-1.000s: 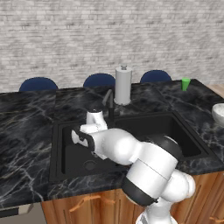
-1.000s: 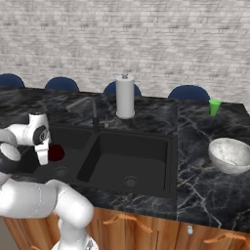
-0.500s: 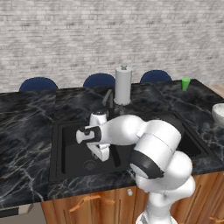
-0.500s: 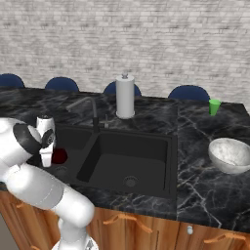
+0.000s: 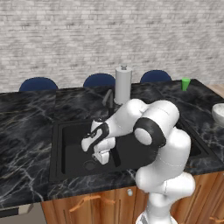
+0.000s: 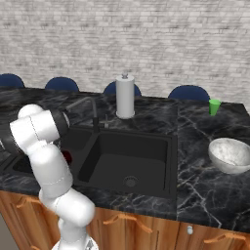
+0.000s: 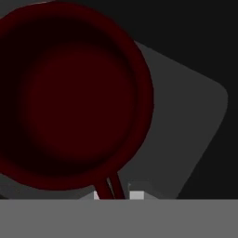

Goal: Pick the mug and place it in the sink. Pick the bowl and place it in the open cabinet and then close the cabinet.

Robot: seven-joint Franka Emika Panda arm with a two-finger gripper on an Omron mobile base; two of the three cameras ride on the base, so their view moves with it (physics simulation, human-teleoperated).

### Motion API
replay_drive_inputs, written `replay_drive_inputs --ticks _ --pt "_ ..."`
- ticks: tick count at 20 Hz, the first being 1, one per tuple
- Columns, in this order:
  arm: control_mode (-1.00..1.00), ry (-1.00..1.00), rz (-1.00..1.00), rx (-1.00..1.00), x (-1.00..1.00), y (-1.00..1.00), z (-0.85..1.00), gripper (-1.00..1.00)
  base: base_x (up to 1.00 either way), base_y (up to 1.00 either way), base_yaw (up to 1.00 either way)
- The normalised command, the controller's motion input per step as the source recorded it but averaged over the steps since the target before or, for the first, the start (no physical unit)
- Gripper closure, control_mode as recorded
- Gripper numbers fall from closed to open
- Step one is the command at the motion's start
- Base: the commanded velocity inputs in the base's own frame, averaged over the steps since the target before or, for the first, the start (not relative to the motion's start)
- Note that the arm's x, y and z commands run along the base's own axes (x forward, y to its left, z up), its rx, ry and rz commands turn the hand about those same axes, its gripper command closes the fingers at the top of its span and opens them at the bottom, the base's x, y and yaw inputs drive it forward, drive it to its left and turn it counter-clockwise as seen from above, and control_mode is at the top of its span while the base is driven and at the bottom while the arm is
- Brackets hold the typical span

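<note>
Mug (image 7: 69, 95) crowds your hand view's upper left, gripper (image 7: 116, 194) pinching its handle; your right base view shows bowl (image 6: 230, 154) at right.

1. One mug (image 7: 74, 93), dark red, seen from above in the hand view.
2. One bowl (image 6: 230, 155), light grey-white, on the table (image 6: 205, 132).
3. One sink (image 6: 128, 161), black, with two basins and one black faucet (image 6: 90, 110).
4. One small bright green cup (image 6: 214, 107).
5. One white paper-towel roll (image 6: 125, 96) on its stand.
6. Four blue chair backs (image 6: 189, 93) behind the table in the right base view.
7. One white robot arm (image 5: 153, 144) with one gripper (image 5: 101, 156).
</note>
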Motion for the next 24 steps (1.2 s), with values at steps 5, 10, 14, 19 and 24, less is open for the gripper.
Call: replay_drive_inputs --ticks 5,10,14,19,24 --pt "-1.0 0.0 0.0 0.0 0.37 0.04 -0.16 1.0 0.0 0.0 0.0" --pt "-1.0 0.0 -0.01 0.01 0.31 0.27 -0.22 1.0 0.0 0.0 0.0" --pt "-1.0 0.0 -0.05 0.06 0.24 0.39 -0.41 1.0 0.0 0.0 0.0" --pt "-1.0 0.0 -0.06 0.07 0.31 0.22 -0.42 1.0 0.0 0.0 0.0" --pt "-1.0 0.0 -0.05 0.04 0.45 0.19 -0.31 -1.0 0.0 0.0 0.0"
